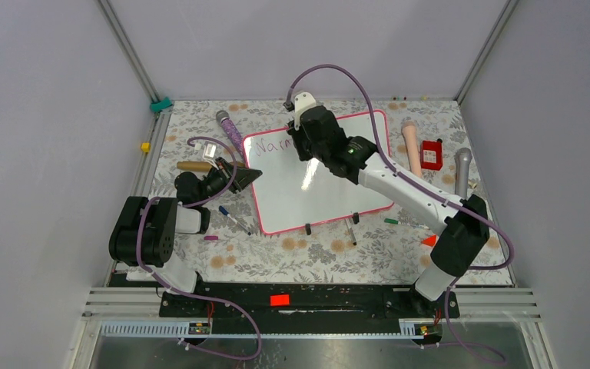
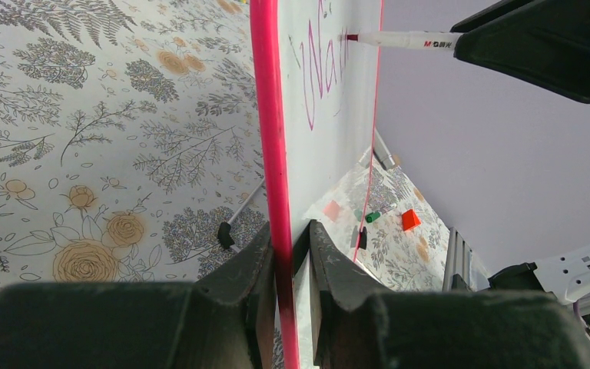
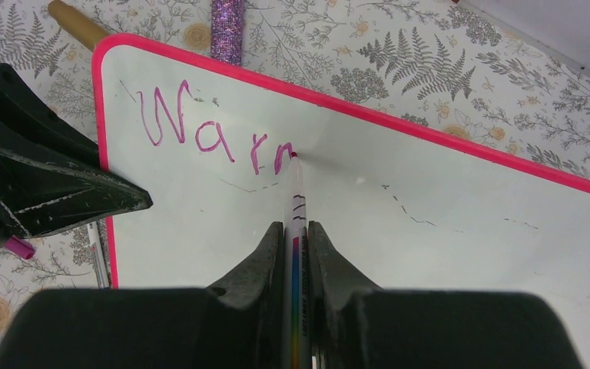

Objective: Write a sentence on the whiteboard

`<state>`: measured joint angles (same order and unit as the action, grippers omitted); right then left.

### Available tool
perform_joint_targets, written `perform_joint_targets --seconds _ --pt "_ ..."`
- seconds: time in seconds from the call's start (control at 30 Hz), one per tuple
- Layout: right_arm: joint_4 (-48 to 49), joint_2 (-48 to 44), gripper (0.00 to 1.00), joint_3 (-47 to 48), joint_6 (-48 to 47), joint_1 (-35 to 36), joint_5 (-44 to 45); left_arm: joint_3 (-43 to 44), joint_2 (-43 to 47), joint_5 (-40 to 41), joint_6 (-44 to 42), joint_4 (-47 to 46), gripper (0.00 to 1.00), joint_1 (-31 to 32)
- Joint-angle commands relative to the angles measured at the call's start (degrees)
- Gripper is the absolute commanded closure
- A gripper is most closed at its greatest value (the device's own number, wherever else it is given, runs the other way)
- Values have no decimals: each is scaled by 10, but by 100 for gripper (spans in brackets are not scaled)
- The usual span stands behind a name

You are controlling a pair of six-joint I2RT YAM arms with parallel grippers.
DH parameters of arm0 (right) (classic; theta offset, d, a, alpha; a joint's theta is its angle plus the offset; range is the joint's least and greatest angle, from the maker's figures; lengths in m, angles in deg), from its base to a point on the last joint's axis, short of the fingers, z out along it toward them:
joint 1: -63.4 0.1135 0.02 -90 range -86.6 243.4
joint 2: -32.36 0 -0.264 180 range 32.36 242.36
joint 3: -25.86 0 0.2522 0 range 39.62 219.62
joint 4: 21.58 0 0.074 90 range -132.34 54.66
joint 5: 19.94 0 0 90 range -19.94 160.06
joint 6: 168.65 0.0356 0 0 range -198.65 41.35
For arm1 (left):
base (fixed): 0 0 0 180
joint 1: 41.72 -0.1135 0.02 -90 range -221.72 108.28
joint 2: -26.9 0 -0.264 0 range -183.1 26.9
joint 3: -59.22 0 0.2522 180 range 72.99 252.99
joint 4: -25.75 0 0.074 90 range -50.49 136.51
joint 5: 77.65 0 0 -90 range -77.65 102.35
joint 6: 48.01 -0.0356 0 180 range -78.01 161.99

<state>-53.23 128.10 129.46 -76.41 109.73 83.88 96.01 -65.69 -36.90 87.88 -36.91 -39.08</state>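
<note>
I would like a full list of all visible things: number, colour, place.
whiteboard: one, white with pink frame, table centre
letters "Warn": one word, purple-pink, whiteboard's far left corner
marker: one, white, pink tip touching whiteboard
glitter stick: one, purple, behind whiteboard
wooden handle: one, tan, left of whiteboard
peach stick: one, right of whiteboard
red box: one, beside peach stick
grey stick: one, far right
pen: one, white and blue, near left of whiteboard
left gripper: one, black, shut on whiteboard's left edge
right gripper: one, black, shut on marker

Floral-cloth table (image 1: 315,250): whiteboard (image 1: 292,196), blue pen (image 1: 233,221), purple glitter stick (image 1: 231,131), red box (image 1: 431,154).
</note>
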Motion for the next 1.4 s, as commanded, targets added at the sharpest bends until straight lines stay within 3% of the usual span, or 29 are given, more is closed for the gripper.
perform_joint_targets --seconds 0.0,1.03,1.37 --pt "2 15 100 23 -7 -16 11 2 9 -10 -49 -24 100 7" --pt "3 -43 100 -54 12 -22 11 1 9 -10 -48 -26 100 6" --pt "-5 -141 100 -32 11 -22 -44 3 9 -9 -51 -21 100 7"
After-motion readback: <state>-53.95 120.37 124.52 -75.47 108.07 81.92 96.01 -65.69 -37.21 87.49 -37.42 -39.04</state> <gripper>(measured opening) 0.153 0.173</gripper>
